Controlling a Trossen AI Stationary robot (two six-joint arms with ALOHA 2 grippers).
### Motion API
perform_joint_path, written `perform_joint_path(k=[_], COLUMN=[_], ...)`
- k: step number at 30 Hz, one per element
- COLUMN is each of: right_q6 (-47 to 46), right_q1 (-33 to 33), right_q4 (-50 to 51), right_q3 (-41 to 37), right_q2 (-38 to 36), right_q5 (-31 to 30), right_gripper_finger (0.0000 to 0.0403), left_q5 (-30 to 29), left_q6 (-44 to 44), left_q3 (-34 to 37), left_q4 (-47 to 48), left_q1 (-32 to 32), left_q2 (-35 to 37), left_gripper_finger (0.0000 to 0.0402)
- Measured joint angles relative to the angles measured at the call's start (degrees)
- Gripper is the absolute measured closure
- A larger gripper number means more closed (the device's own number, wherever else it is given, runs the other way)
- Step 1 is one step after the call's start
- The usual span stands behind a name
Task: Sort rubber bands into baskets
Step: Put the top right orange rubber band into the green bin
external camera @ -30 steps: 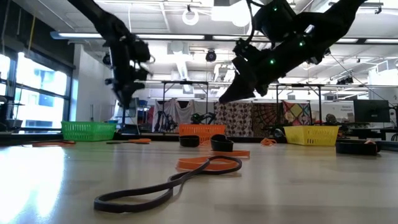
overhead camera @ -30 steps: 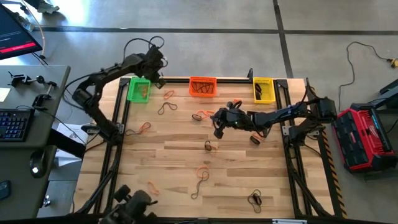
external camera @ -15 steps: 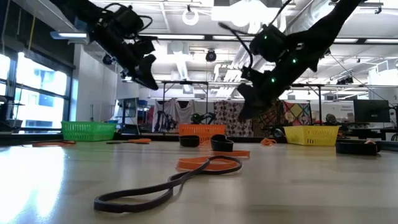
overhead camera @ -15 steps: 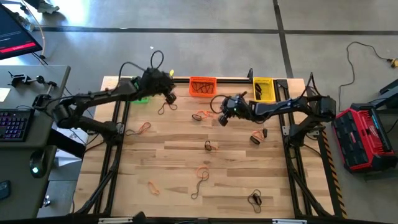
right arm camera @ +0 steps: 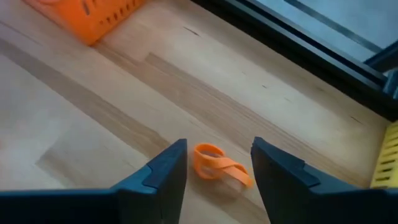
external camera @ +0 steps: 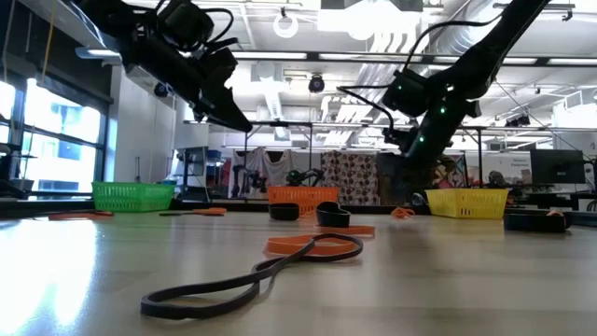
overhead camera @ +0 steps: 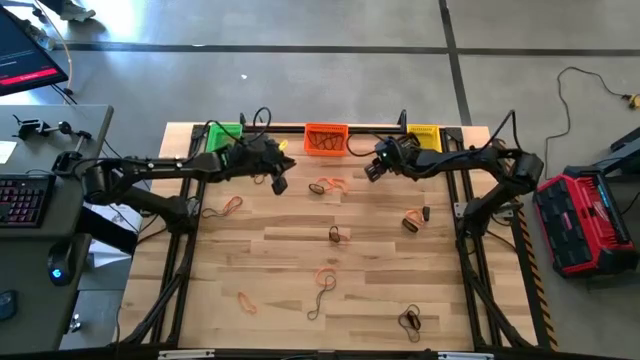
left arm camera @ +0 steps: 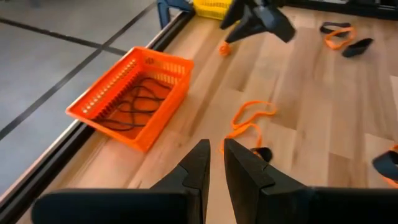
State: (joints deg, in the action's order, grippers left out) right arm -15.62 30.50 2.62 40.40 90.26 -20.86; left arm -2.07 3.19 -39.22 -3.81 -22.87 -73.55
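The right gripper [right arm camera: 216, 163] is held above the tabletop's far edge, between the orange basket [overhead camera: 326, 139] and the yellow basket [overhead camera: 424, 143], with its jaws part open. An orange rubber band [right arm camera: 217, 162] is seen in the gap between the fingers, over bare wood; it is lying on the table. It is not over either basket, so a miss is judged likely here: a band let go between baskets stays unsorted and has to be picked up again near the far rail, where room for the fingers is tight.

The left gripper [left arm camera: 214, 169] is held above the far part of the tabletop, beside the orange basket, which already holds dark bands. Its jaws are nearly pressed together, and nothing is seen pinched between them. An orange band [left arm camera: 249, 121] and a small dark band [left arm camera: 261, 153] lie just ahead of its fingertips; if the jaws are lowered without being opened, the band may only be pushed along the wood.

The green basket [overhead camera: 224, 135] sits at the far left corner. More bands are scattered over the middle and near part of the tabletop [overhead camera: 380, 270], so most of the sorting is judged to remain. With both arms working close to the orange basket, a collision is a further risk.
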Motion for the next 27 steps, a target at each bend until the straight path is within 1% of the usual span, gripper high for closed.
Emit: perform_joint_path(k=[3, 6, 11, 16, 20, 24, 26, 27], right_q6=[-0.5, -3.2, -7.3, -7.9, -6.3, -4.6, -3.6, -3.5], right_q1=[0.7, 1.4, 3.3, 4.0, 3.1, 1.2, 0.2, -0.2], right_q4=[0.6, 0.5, 0.1, -1.4, -1.9, -1.6, -1.9, -1.8], right_q3=[0.0, 0.0, 0.0, 0.2, 0.1, -0.1, -0.1, -0.1], right_q2=[0.0, 0.9, 4.9, 7.5, 6.8, 4.0, 2.1, 1.3], right_q5=[0.4, 1.3, 1.4, 1.4, 1.3, 2.0, 2.0, 2.0], right_gripper_finger=[0.0240, 0.0250, 0.0266, 0.0283, 0.0322, 0.0383, 0.0396, 0.0394], left_q5=[0.0, 0.0, -0.1, -0.1, -0.1, -0.1, -0.1, -0.1], left_q6=[0.1, 0.3, 0.4, 0.4, 0.0, -0.1, -0.1, -0.1], left_q3=[0.0, 0.0, 0.0, 0.0, 0.0, 0.0, 0.0, 0.0], left_q4=[0.0, 0.0, 0.0, 0.1, 0.1, 0.3, 0.3, 0.3], left_q1=[1.2, 2.1, 3.2, 3.2, 3.2, 3.5, 3.9, 4.1], left_q2=[0.0, 0.0, 0.0, -0.1, -0.1, -0.1, -0.1, -0.1], left_gripper_finger=[0.0365, 0.0365, 0.0365, 0.0365, 0.0365, 0.0365, 0.0365, 0.0365])
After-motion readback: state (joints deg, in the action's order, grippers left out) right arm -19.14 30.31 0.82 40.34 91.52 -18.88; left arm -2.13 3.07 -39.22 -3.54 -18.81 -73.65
